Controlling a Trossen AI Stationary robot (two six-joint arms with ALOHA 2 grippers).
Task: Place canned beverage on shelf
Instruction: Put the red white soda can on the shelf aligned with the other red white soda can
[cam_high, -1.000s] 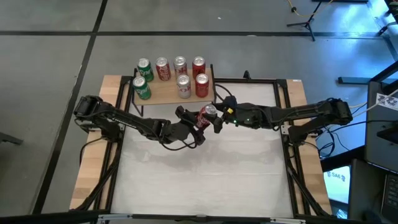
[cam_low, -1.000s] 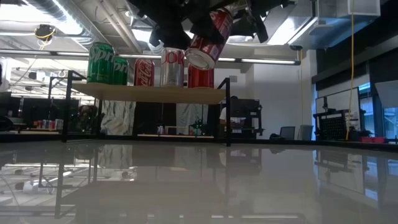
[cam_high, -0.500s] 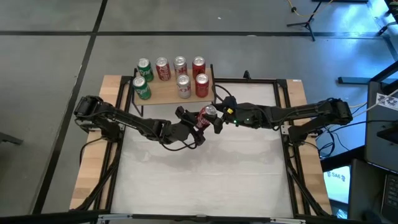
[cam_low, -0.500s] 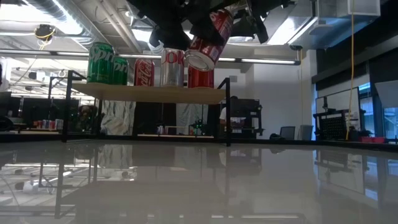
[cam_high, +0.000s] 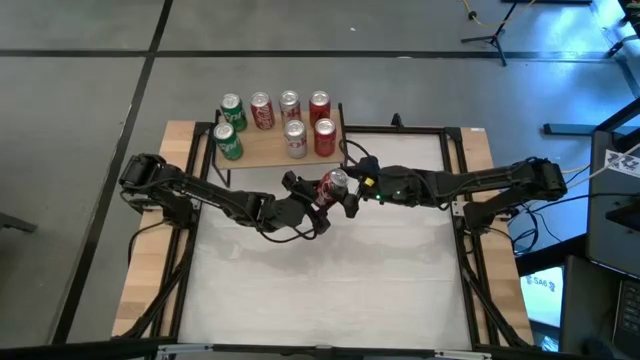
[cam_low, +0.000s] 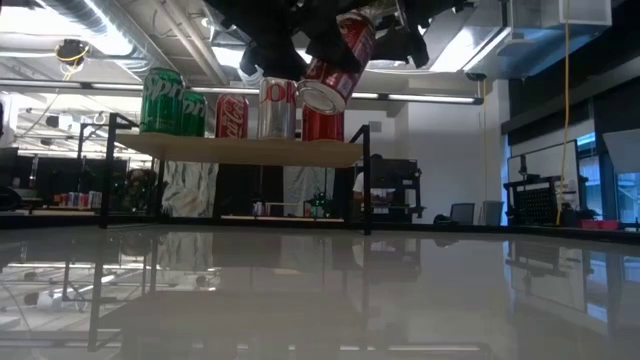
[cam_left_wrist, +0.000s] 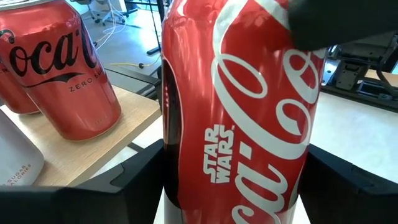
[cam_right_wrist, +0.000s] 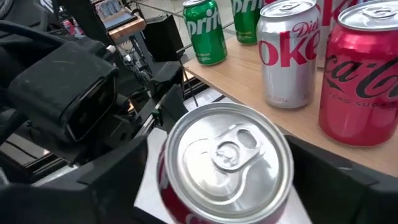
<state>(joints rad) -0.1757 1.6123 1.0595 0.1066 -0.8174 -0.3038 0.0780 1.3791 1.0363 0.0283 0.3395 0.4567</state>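
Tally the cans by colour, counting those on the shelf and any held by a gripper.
Green cans: 2, back row and front row, both on the shelf.
Silver cans: 2, and, on the shelf.
Red cans on the shelf: 3.
Red held can: 1, tilted, between the left gripper and right gripper.
Total: 8

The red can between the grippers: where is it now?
High view: the red can is mid-table, held above the tabletop between the left gripper and right gripper, just off the shelf near its right corner.
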